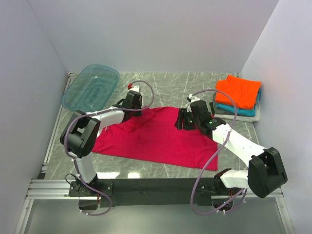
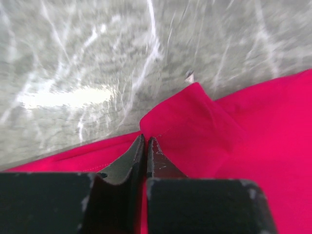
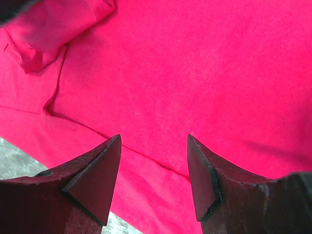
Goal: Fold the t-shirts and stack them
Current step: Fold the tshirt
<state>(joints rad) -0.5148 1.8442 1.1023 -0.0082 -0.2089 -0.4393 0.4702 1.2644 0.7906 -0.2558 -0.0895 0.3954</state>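
The crimson-magenta t-shirt [image 1: 156, 139] lies spread on the marble table. My left gripper [image 1: 132, 105] is at its far left edge. In the left wrist view, the left gripper [image 2: 146, 140] is shut, with a thin strip of the crimson t-shirt [image 2: 204, 131] between the fingers and a folded flap just ahead. My right gripper [image 1: 184, 120] is over the shirt's far right part. In the right wrist view, the right gripper [image 3: 153, 146] is open and low over the crimson t-shirt [image 3: 185, 73], holding nothing. The orange t-shirt [image 1: 238, 91], teal t-shirt [image 1: 240, 111] and grey-white t-shirt [image 1: 257, 115] lie folded in a stack at the far right.
A translucent teal plastic tub [image 1: 91, 87] sits at the far left, close behind the left arm. White walls close in the table on three sides. Bare marble [image 1: 165, 83] shows behind the shirt.
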